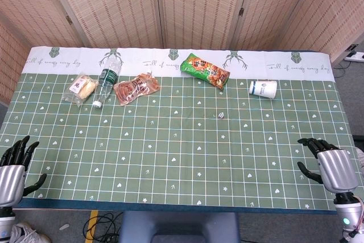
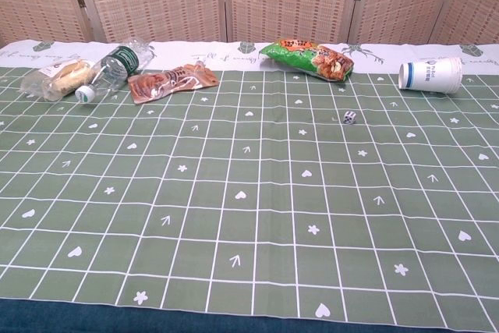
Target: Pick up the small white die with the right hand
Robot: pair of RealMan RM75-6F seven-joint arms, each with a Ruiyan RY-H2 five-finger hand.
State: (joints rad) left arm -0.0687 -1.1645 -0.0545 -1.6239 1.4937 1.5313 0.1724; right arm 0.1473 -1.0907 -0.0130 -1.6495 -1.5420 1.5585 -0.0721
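A green gridded cloth [image 1: 170, 157] covers the table, with woven screens [image 1: 193, 4] behind it. Nearest, at the front edge, both hands are held up above the table: the left hand [image 1: 14, 172] at its corner with fingers apart and holding nothing, the right hand [image 1: 330, 166] at the other corner, fingers [image 1: 311, 143] likewise spread and empty, pointing up the table. The die [image 1: 220, 116] lies well ahead of those fingertips and off to their left, alone on bare cloth near the middle. Farther on, beyond the die, sit a tipped cup [image 1: 263, 89] and a green snack bag [image 1: 205, 70]; far to the left of the fingers lie a brown pouch [image 1: 135, 87], a bottle [image 1: 108, 79] and a wrapped bun [image 1: 81, 87]. The risk is the die itself: small and light, so broad fingers closing unevenly would likely flick or roll it away, or pinch cloth instead. The long reach also makes it easy to overshoot toward the cup. The chest view shows no hand, so depth will be hard to judge.
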